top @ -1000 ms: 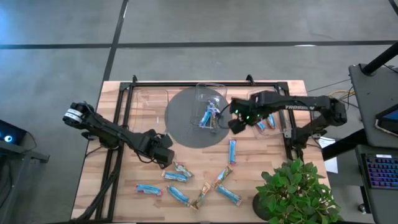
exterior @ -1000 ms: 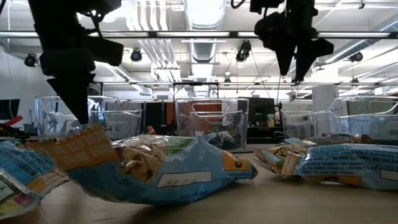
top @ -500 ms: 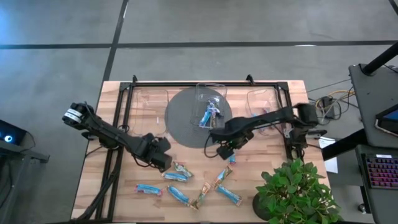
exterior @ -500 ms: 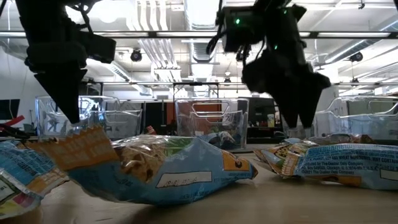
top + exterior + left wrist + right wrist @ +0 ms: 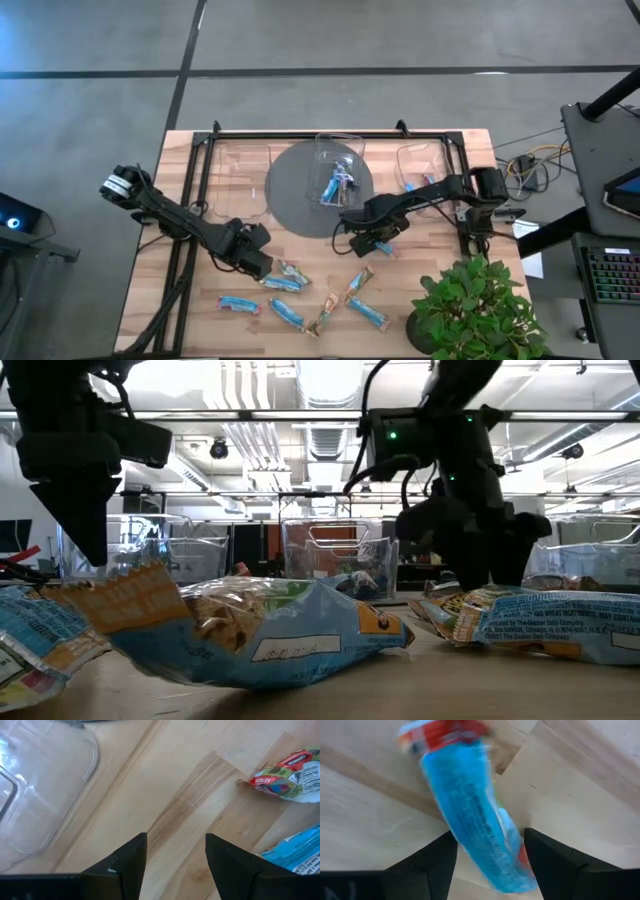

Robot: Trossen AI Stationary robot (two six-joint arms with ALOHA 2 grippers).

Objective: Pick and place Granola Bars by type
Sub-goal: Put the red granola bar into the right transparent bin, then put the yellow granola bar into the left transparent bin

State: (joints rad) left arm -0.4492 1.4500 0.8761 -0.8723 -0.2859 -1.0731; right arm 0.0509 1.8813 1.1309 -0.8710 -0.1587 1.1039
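Observation:
My right gripper point(image 5: 490, 838) point(image 5: 368, 240) is open and low over the table, just near of the grey mat. Its fingers stand on either side of a bright-blue granola bar point(image 5: 470, 805) point(image 5: 383, 248) that lies flat on the wood. My left gripper point(image 5: 176, 840) point(image 5: 262, 266) is open above bare wood. A tan/green bar point(image 5: 290, 775) point(image 5: 288, 269) lies just past its fingertips. Several more bars, blue point(image 5: 238, 304) and tan point(image 5: 358, 283), lie scattered along the near part of the table.
Three clear bins stand at the far side: an empty left one point(image 5: 240, 175), a middle one point(image 5: 340, 170) on a grey round mat point(image 5: 290, 205) holding blue bars, and a right one point(image 5: 430, 175) with blue bars. A potted plant point(image 5: 465, 310) fills the near right corner.
My right gripper has swung from beside the middle bin toward the near edge and come down over the blue bar, its open fingers now straddling it. My left gripper has drifted slightly toward the near left. The blue bar has turned; no other bar has moved.

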